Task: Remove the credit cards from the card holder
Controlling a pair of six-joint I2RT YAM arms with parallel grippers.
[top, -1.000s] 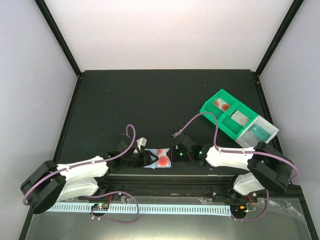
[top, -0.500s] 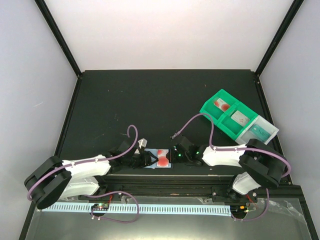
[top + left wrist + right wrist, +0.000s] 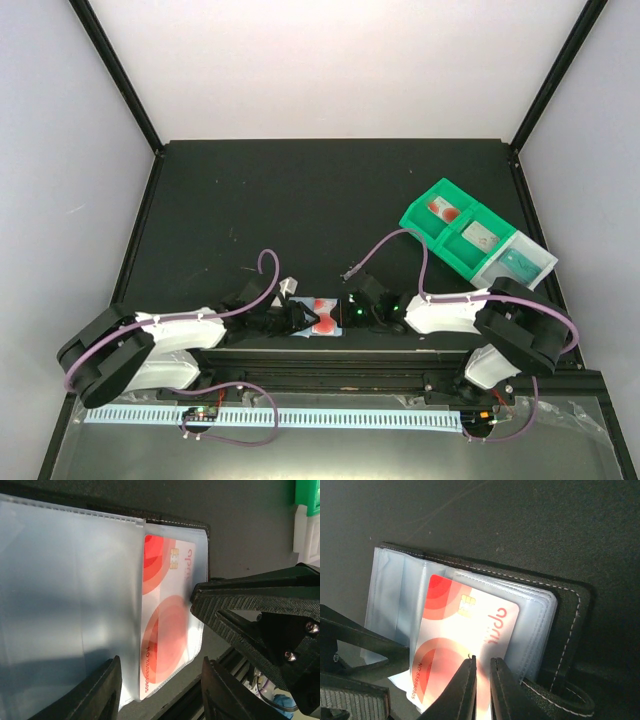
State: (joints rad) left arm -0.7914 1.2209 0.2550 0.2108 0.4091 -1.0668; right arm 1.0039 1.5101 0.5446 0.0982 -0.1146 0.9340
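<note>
The card holder (image 3: 300, 332) lies open near the table's front edge, black cover (image 3: 570, 610) down and clear pockets (image 3: 75, 590) up. A white credit card with red circles (image 3: 323, 316) (image 3: 167, 625) (image 3: 455, 630) sits in a pocket. My left gripper (image 3: 293, 318) (image 3: 162, 690) is open, its fingers set either side of the holder's near corner. From the other side, my right gripper (image 3: 350, 312) (image 3: 482, 661) has its jaws almost together with only a slit between them. Its tips are on the card's near edge. Whether they pinch the card is hidden.
A green-and-clear compartment tray (image 3: 455, 255) stands at the right. It holds a white-and-red card (image 3: 440, 208), a grey card (image 3: 478, 237) and a teal card (image 3: 520, 262). The black front rail (image 3: 320, 355) runs just in front of the holder. Both arms crowd the middle front.
My right gripper has slid left onto the card and its jaws have narrowed. My left arm has shifted slightly right toward the holder. The holder has stayed where it was.
</note>
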